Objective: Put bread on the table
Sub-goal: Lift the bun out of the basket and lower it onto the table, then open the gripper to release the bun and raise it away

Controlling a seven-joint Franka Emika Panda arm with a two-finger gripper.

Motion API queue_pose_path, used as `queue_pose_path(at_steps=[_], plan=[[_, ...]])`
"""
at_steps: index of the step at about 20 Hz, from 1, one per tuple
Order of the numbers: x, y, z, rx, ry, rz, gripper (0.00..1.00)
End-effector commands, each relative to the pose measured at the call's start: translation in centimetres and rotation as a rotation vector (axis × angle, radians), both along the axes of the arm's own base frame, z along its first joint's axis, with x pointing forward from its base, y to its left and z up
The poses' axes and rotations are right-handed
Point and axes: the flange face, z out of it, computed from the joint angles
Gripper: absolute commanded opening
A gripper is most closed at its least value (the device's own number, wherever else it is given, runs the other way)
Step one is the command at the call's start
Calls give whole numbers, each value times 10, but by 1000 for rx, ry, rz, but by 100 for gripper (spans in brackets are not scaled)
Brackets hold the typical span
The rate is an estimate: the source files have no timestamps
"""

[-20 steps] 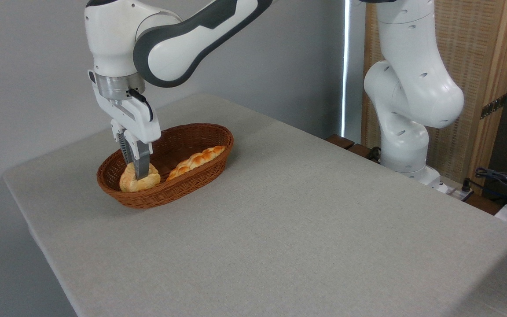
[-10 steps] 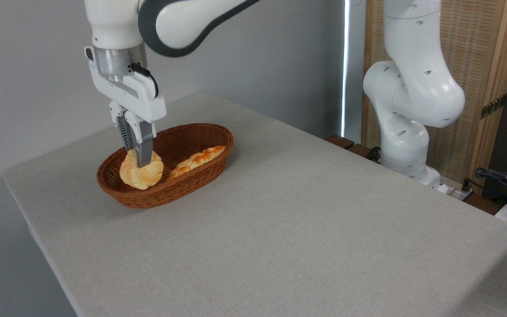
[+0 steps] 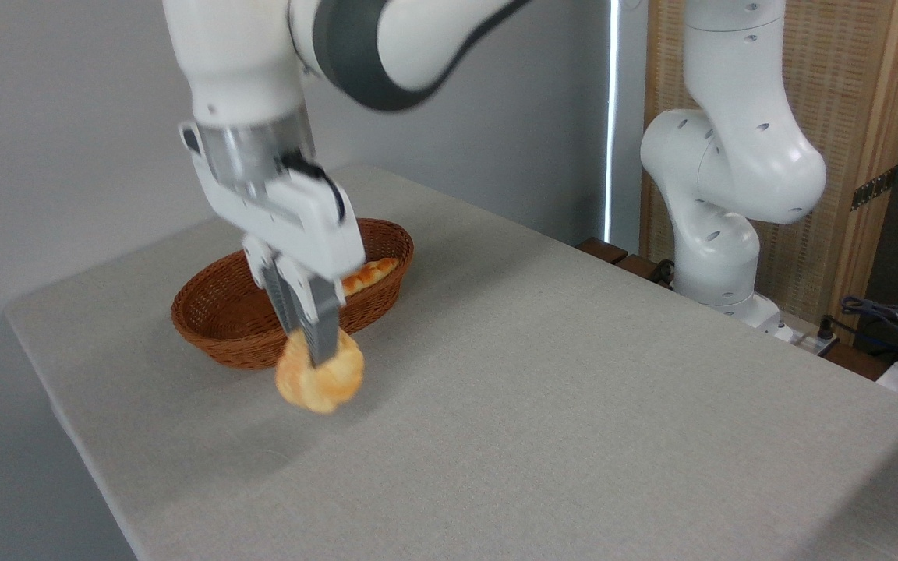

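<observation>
You see the table point(image 3: 542, 405), a broad grey-beige fabric-textured top with rounded corners, filling the lower part of the view. The white robot arm point(image 3: 730, 164) rises from its base at about 3 o'clock beyond the far table edge and reaches across the top of the view to about 10 o'clock. Behind the base stands a woven cane panel point(image 3: 831, 101) in a pale wooden frame. The brown oval wicker basket point(image 3: 223, 319) sits on the table at about 9 o'clock; you can make out part of a braided golden-brown loaf point(image 3: 367, 273) in it, the rest hidden behind the tool. The tool point(image 3: 316, 358) points downward, just in front of the basket's near rim. Its two fingers are clamped on the bread point(image 3: 320, 378), a small lumpy golden bun. The bread hangs outside the basket, clear of the table, with its soft shadow on the cloth below it toward 7 o'clock. The moving parts are slightly blurred.
</observation>
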Motion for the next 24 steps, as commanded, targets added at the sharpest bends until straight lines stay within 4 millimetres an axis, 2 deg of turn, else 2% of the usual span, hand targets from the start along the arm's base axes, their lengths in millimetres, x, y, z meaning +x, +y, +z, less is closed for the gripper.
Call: queue_pose_path(at_steps=[1,2,6,7,16,18,21,23,24], plan=[[1,10,-11,31,16,-24,74],[1,12,-11,55,14,-31,83],[1,23,-7,114,3,-40,100],[1,29,-6,119,1,-32,100],[-2,27,-2,120,7,-36,100],[-5,27,14,117,-21,-34,100],[-15,28,48,99,-78,-17,100],[-23,23,63,88,-90,-16,100],[-27,15,73,66,-77,-20,100]])
